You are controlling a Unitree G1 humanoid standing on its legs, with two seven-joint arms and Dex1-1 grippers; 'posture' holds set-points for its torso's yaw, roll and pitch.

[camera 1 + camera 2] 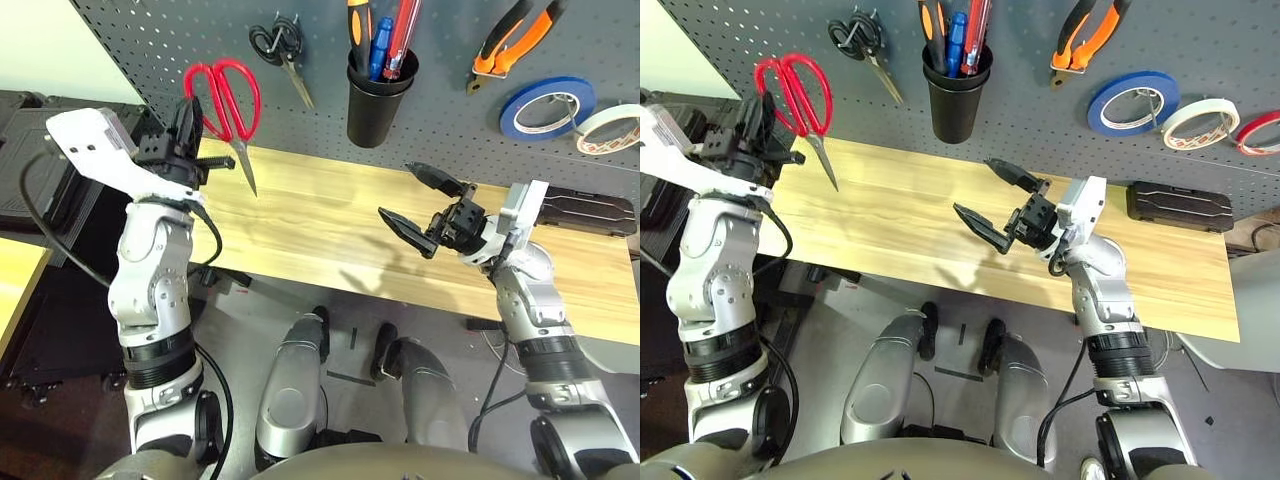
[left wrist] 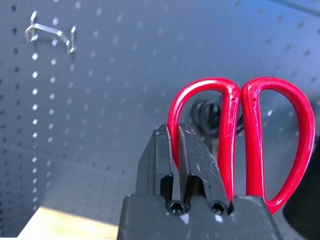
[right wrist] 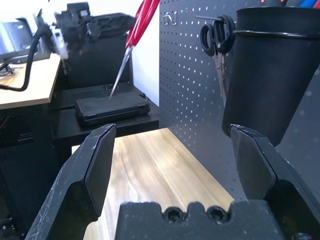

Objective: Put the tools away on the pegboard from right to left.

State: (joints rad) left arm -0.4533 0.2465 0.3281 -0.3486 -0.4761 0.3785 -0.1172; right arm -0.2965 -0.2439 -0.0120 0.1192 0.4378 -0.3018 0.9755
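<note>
At the upper left of the head view, the left gripper (image 1: 186, 128) is clamped on one loop of the red-handled scissors (image 1: 228, 100), holding them up against the pegboard (image 1: 440, 120), blades hanging down over the table (image 1: 320, 225). Further right on the board hang black-handled scissors (image 1: 278, 45), a black cup holder (image 1: 377, 98), the pliers (image 1: 515, 40) and the whitish tape roll (image 1: 610, 128). Right of centre, the right gripper (image 1: 415, 198) hovers over the table, jaws spread wide and empty.
</note>
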